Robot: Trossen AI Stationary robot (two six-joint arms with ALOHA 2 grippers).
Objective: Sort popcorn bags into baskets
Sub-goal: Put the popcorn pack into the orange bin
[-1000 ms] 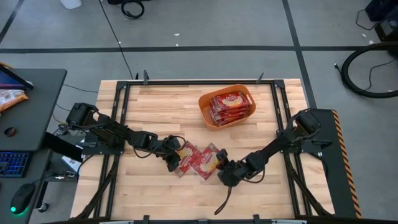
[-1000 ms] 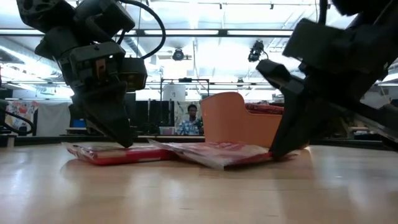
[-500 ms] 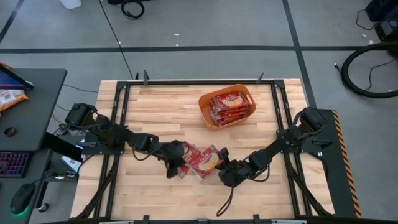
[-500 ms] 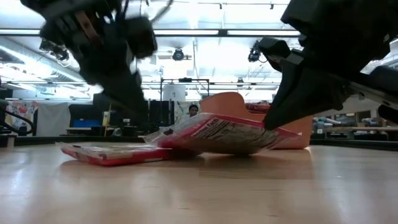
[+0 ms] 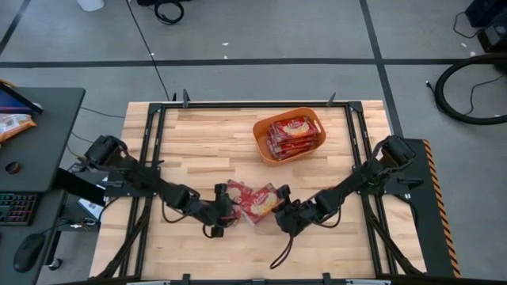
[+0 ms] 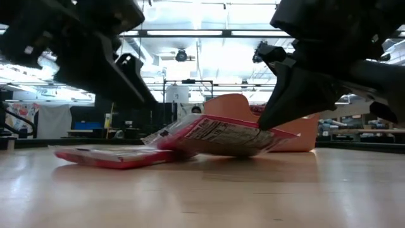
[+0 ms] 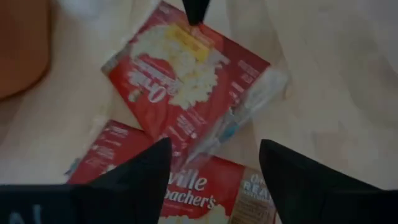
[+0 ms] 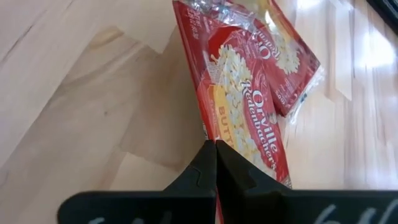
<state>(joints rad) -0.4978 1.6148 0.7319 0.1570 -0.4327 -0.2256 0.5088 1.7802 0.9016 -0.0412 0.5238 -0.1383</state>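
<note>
Two red popcorn bags lie mid-table near the front. One bag [image 5: 265, 202] is tilted, and my right gripper [image 5: 281, 214] is shut on its right end. The other bag [image 5: 238, 198] lies flat on the wood [image 6: 114, 156]. My left gripper [image 7: 216, 144] hovers open just above this flat bag [image 7: 211, 196], on its near-left side, touching nothing. The orange basket [image 5: 261, 131] stands at the far right of centre with several bags [image 5: 295, 134] inside. My right gripper pinches the tilted bag's right-hand edge [image 8: 208, 134] between its two shut fingers. The fingers slant down from the table's right [image 6: 272, 117]. That end of the bag is lifted clear, while its left end [image 6: 158, 136] rests low on the flat bag.
Black frame rails [image 5: 154, 158] run along both sides of the wooden top. Bare wood [image 5: 206, 134] lies between the bags and the basket. A desk with a keyboard [image 5: 16, 207] stands off the table's left.
My left gripper has opened, risen off the flat bag and drawn back toward the table's near edge. My right gripper has risen a little with its bag, whose right end has come up off the table while its left end stays down.
</note>
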